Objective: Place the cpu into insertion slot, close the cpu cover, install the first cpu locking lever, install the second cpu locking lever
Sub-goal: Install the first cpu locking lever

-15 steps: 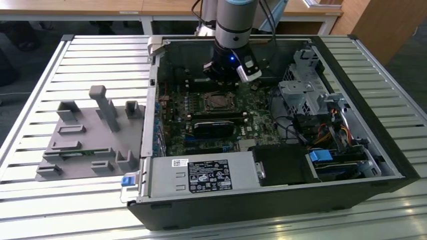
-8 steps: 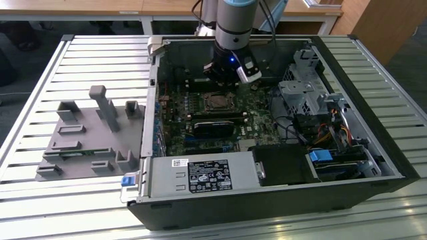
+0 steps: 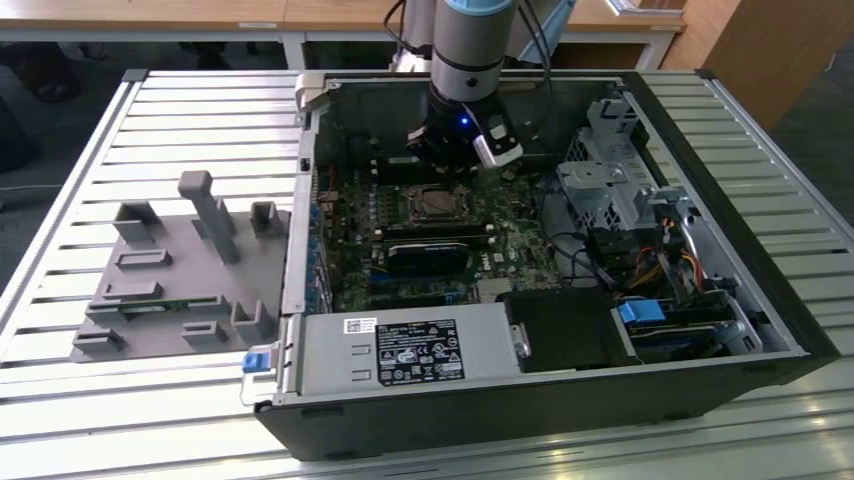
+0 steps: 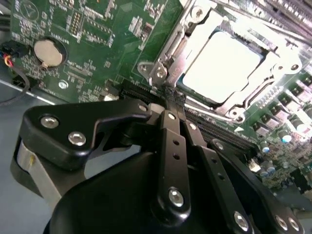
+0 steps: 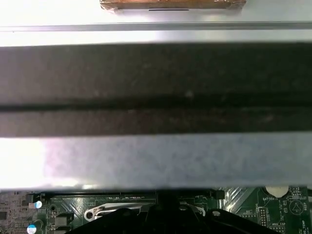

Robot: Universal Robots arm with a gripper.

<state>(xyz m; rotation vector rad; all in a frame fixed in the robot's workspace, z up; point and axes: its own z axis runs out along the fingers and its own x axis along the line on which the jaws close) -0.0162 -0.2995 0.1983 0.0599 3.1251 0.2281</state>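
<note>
The cpu point(image 4: 222, 66), a bright silvery square, lies seated in the insertion slot point(image 3: 434, 203) on the green board inside the open case. The cpu cover point(image 4: 195, 22), a grey metal frame, lies flat around the chip. My gripper point(image 3: 445, 170) hangs just behind the slot, low over the board. In the second wrist view its black fingers point(image 4: 168, 141) run together to a tip, and the gripper point(image 4: 170, 105) is shut beside a corner of the cover. Thin metal lever wires point(image 5: 102, 212) flank the gripper point(image 5: 161, 207) in the first wrist view. I cannot tell whether the tips pinch anything.
A long black block point(image 3: 427, 250) lies in front of the slot, and the power supply point(image 3: 400, 350) beyond that. A drive cage point(image 3: 614, 180) and cables stand at the exterior view's right. A grey fixture plate point(image 3: 174, 270) lies outside the case. The case wall point(image 5: 156, 83) is close behind.
</note>
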